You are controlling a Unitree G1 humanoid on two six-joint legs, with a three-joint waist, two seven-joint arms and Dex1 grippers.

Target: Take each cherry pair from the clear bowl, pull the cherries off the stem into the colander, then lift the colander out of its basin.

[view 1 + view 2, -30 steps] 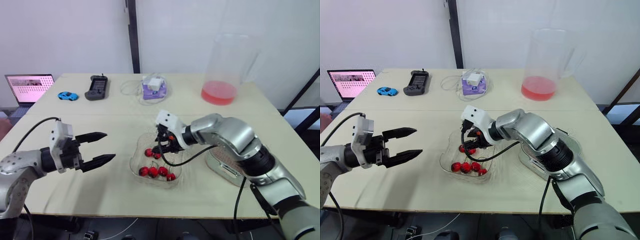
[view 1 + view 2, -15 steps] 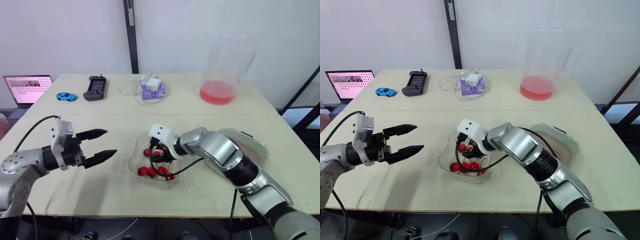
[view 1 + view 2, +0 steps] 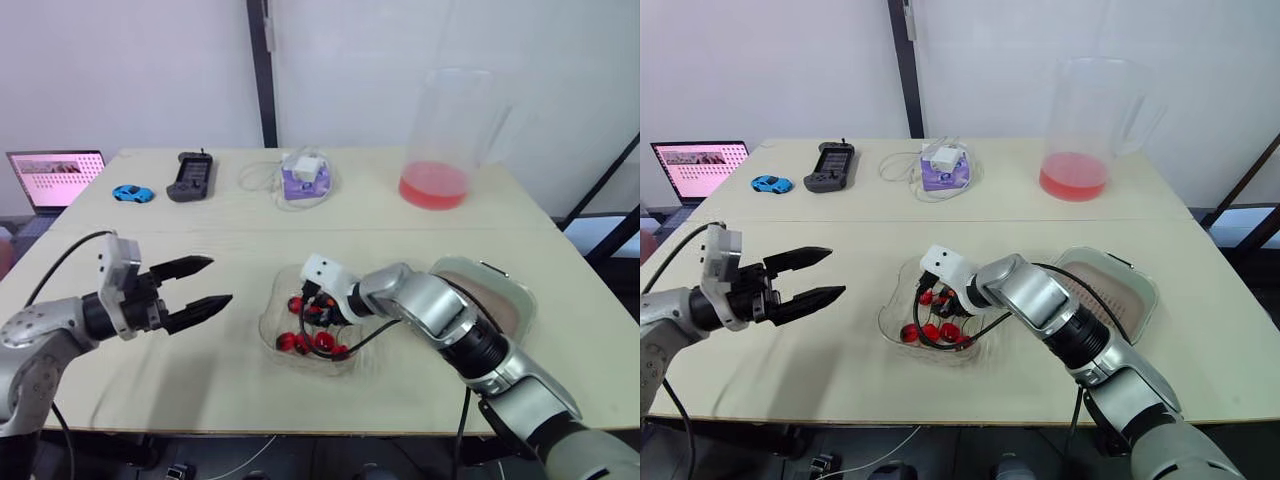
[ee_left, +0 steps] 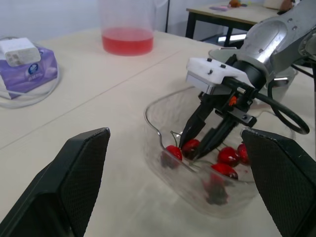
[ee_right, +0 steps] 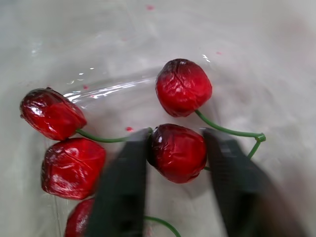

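The right gripper [image 4: 192,149] is lowered into the clear bowl [image 4: 150,123], which is set near the middle of the table [image 3: 200,380]. Its two fingers [image 5: 121,190] are spread apart and placed on either side of one cherry [image 5: 178,153]. One finger is seen against the fruit's skin while a thin gap is left at the other, so nothing is clamped. That cherry is joined by a green stem [image 5: 237,133] to a second cherry [image 5: 183,87] lying just beyond the fingertips, so that a cherry pair is formed. More cherries [image 5: 73,168] are seen loose in the bowl beside one finger. The left gripper [image 3: 220,281] is held above the table at 9 o'clock from the bowl, well apart from it, with its fingers parted, empty and pointed toward the bowl. The colander [image 3: 1118,288] is seated in its basin [image 3: 1152,282] at 3 o'clock from the bowl and is partly covered by the right arm; its contents cannot be told. At 1 o'clock a clear pitcher [image 3: 445,140] with red liquid is stood at the far side of the table. A purple tissue box [image 3: 303,178] is placed at 12 o'clock. A black handset [image 3: 190,175] and a blue toy car [image 3: 133,192] are found at 11 o'clock. An open laptop [image 3: 55,175] is seen at 10 o'clock.
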